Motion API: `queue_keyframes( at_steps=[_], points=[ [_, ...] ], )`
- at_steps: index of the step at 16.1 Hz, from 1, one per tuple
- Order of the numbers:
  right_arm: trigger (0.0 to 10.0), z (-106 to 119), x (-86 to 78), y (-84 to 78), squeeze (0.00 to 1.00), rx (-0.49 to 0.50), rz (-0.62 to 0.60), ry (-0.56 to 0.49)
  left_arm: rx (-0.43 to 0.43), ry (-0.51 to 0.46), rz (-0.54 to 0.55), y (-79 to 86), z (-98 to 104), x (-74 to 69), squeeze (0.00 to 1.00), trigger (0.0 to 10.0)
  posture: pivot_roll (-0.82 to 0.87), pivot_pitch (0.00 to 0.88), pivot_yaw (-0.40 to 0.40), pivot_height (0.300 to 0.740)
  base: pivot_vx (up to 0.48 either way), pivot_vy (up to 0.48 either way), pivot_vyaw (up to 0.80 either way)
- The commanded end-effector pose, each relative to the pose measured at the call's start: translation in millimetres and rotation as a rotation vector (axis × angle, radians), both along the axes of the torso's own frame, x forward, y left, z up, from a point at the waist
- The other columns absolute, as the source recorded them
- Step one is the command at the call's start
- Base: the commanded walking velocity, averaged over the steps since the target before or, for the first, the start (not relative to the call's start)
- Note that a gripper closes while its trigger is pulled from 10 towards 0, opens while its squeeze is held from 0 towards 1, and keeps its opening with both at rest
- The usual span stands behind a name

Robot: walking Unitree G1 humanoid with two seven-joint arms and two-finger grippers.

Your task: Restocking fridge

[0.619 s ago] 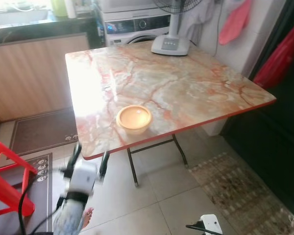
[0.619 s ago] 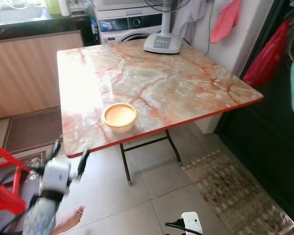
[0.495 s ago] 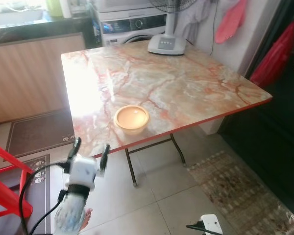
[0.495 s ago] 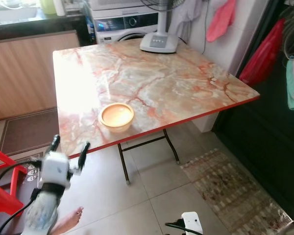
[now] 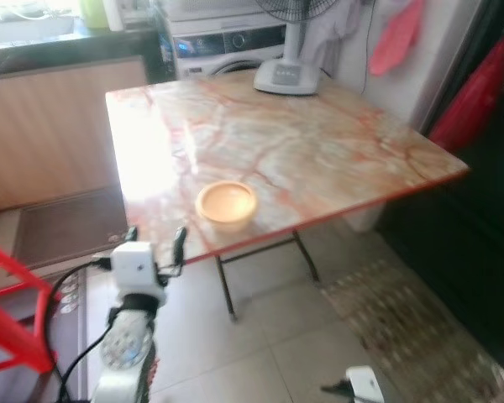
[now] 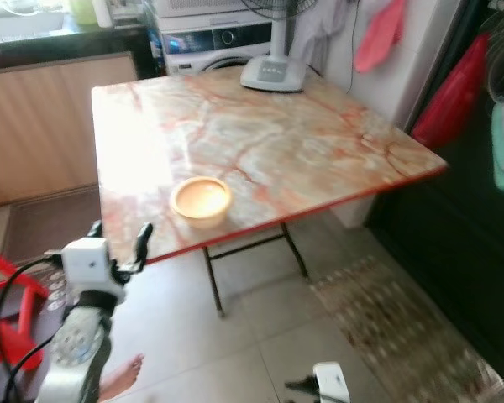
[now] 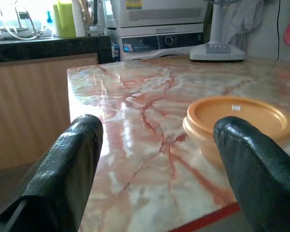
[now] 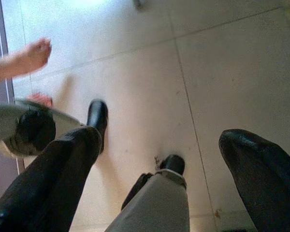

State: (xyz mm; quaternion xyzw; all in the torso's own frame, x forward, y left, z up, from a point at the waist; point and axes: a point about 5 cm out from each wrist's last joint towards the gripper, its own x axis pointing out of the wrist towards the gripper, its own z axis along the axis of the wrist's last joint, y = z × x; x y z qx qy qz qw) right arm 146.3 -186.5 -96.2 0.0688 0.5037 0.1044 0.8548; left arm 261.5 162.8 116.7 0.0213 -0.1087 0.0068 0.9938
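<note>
- A red plastic chair [image 5: 13, 311] stands on the floor well to the left of the left claw, at the frame edge.
- The left claw [image 5: 155, 243] is raised just short of the near edge of the marble-pattern worktop [image 5: 319, 143], its two black fingers [image 7: 63, 179] spread apart and holding nothing. Compared with half a second ago it has shifted only a little, and its fingertips are still above edge height.
- Seen along the left wrist, the orange lidded container [image 7: 239, 121] sits straight ahead of that claw and a little toward its right finger, near the worktop's front edge, still apart from both fingers.
- My reading: this shift lines the left claw up with the container, so the step in hand is the reach to pick it up for the fridge; the grasp is not yet made.
- Beyond the container, at the far side of the worktop, stands the white base of a fan [image 5: 287, 77], with a washing machine [image 5: 227, 42] behind it.
- A person's bare foot [image 8: 24, 60] shows on the tiled floor beneath the right claw [image 8: 159, 164], which hangs low and idle, fingers spread and empty.
- Far right of both claws, a red bag [image 5: 479, 92] hangs against a dark surface.
</note>
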Motion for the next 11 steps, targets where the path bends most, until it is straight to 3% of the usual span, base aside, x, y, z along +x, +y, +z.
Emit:
queue_keyframes(
  at_steps=[1,7,9,11],
  points=[
    [10.0,3.1,8.4,2.2,0.00,0.004,-0.002,-0.032,-0.006,0.004,0.011,4.4,1.1,-0.1,0.00,10.0,0.05,0.000,0.001,0.740,0.326,0.000,0.80],
    [10.0,2.6,7.9,2.6,0.00,0.016,-0.045,-0.029,-0.022,0.044,-0.026,1.9,2.6,3.5,0.00,10.0,0.05,0.000,-0.001,0.740,0.334,0.000,0.00],
    [10.0,2.4,7.6,2.5,0.00,0.013,-0.054,-0.029,0.017,0.057,-0.093,-4.3,2.8,5.8,0.00,10.0,0.05,0.000,-0.001,0.740,0.000,0.000,0.00],
    [10.0,2.4,7.7,2.7,0.00,0.013,-0.054,-0.030,0.003,0.082,-0.161,-10.8,0.8,6.6,0.00,10.0,0.05,0.000,-0.001,0.740,0.000,0.000,0.00]
  ],
)
